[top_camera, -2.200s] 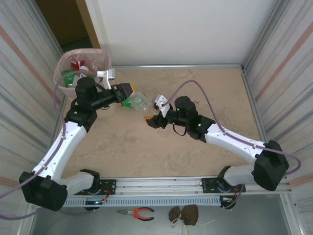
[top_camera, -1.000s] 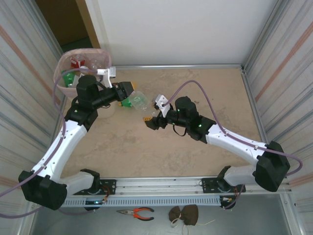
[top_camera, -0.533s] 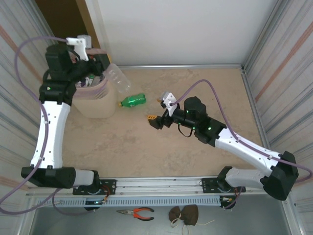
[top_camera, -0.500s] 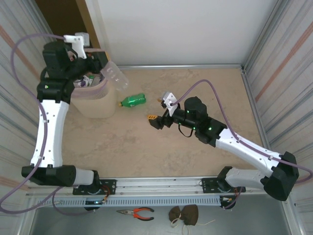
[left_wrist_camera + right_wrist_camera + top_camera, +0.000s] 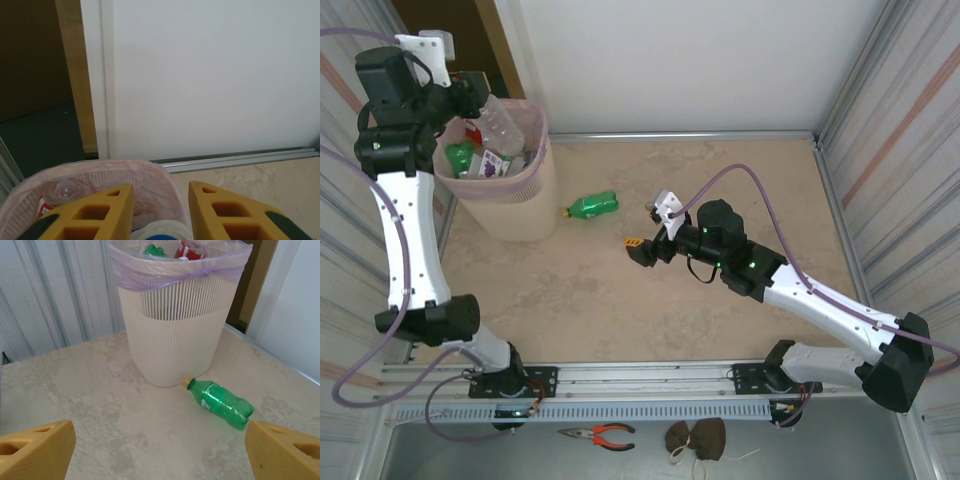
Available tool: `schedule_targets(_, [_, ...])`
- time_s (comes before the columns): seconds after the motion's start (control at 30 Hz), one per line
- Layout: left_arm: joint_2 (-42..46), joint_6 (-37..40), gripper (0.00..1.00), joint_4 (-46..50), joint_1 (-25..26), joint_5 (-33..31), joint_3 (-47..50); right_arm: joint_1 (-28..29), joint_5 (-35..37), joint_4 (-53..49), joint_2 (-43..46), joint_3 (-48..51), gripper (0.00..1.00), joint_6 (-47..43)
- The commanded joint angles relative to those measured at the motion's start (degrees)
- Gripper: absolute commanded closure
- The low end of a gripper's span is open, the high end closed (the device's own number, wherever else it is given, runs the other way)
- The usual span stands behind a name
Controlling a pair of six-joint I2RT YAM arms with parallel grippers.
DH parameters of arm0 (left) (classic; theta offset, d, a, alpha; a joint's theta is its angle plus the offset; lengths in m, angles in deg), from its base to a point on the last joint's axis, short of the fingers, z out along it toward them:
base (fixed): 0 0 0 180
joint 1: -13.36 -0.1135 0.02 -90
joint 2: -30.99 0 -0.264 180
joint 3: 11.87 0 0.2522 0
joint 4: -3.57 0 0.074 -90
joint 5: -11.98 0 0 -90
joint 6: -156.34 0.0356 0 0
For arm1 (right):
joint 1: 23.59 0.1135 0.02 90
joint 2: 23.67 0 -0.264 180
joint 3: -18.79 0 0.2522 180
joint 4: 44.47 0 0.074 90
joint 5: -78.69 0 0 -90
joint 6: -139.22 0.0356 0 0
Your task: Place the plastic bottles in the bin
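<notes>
Overhead, the left gripper (image 5: 477, 103) is now clamping the clear bottle (image 5: 505, 122), lifted from mid-table, above the far-left-corner bin (image 5: 520, 205), ready to drop; its wrist view is showing the blue cap (image 5: 161, 235) pinched there; in the right wrist view, the right gripper (image 5: 160, 450) is standing spread toward the remaining green bottle (image 5: 222, 404).

A beige marbled tabletop (image 5: 620, 320) meets a plain white back wall (image 5: 680, 60), with ribbed metal panels (image 5: 910, 120) at both sides. Along the near edge runs an aluminium rail (image 5: 650, 375); below it lie orange-handled pliers (image 5: 600, 435) and, just beside them, two brown rounded pads (image 5: 696, 438) trailing a pale string
</notes>
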Motion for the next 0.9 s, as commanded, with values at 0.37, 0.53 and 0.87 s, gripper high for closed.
schedule_targets(0.37, [-9.6, 6.8, 0.82, 14.4, -1.0, 5.1, -5.3, 1.7, 0.9, -0.8, 0.1, -1.0, 0.13, -0.7])
schedule_targets(0.53, [-10.3, 8.2, 0.79, 15.2, -0.7, 7.3, -1.0, 1.7, 0.9, -1.0, 0.4, -0.8, 0.13, -0.7])
schedule_targets(0.87, [-13.0, 10.4, 0.73, 13.5, 2.3, 5.2, 6.4, 1.8, 1.4, -1.2, 0.4, -0.3, 0.13, -0.8])
